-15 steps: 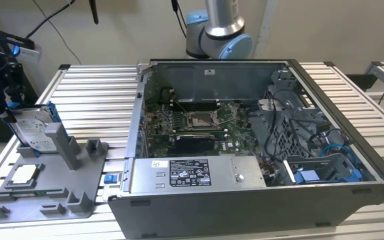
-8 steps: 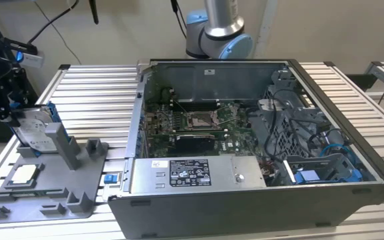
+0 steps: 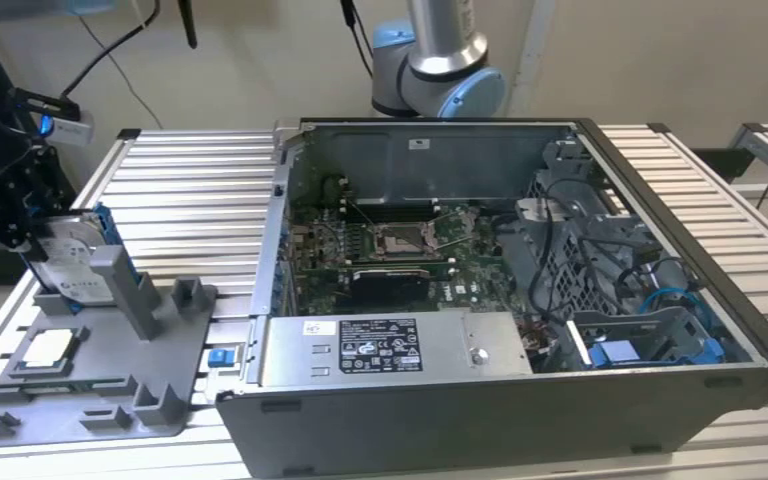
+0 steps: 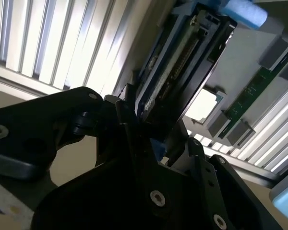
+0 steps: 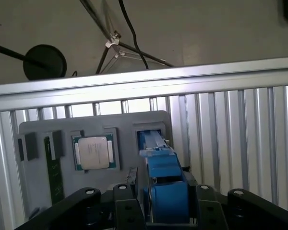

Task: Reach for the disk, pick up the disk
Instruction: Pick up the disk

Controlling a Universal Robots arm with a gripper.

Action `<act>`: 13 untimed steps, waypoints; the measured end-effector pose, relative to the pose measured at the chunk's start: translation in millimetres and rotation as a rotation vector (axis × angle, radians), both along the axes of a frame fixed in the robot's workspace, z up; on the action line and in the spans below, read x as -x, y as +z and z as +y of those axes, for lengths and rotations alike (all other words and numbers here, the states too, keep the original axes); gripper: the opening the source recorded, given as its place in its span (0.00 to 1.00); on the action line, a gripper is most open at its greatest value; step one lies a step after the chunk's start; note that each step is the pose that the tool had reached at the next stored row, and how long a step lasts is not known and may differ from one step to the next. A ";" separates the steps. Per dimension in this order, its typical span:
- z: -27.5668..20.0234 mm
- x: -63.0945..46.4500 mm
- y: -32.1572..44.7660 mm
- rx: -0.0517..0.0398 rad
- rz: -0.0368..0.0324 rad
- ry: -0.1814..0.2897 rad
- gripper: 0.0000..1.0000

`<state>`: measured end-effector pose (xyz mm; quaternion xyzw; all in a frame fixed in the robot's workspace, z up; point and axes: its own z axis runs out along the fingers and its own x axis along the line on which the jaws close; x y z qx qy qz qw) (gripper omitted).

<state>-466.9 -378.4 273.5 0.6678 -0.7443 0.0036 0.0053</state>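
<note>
Standing on edge in a slot of the grey fixture, at the exterior view's left beside the open computer case, the disk has the gripper right at its upper edge. In the second wrist view the disk runs into the gripper; whether it is clamped, I cannot tell. In the first wrist view the blue bracket of the disk sits centred in the gripper, near the chip. I judge the reach done and the pick-up beginning; lifting calls for a firm hold and a straight pull along the slot.
</note>
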 end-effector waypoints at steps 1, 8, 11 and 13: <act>0.0 0.1 -1.5 0.0000 0.0000 0.000 1.00; 0.0 0.7 -8.7 0.0001 -0.0027 0.000 1.00; 0.0 0.7 -10.9 0.0001 -0.0071 0.001 1.00; 0.0 0.7 -12.0 0.0001 -0.0093 0.001 1.00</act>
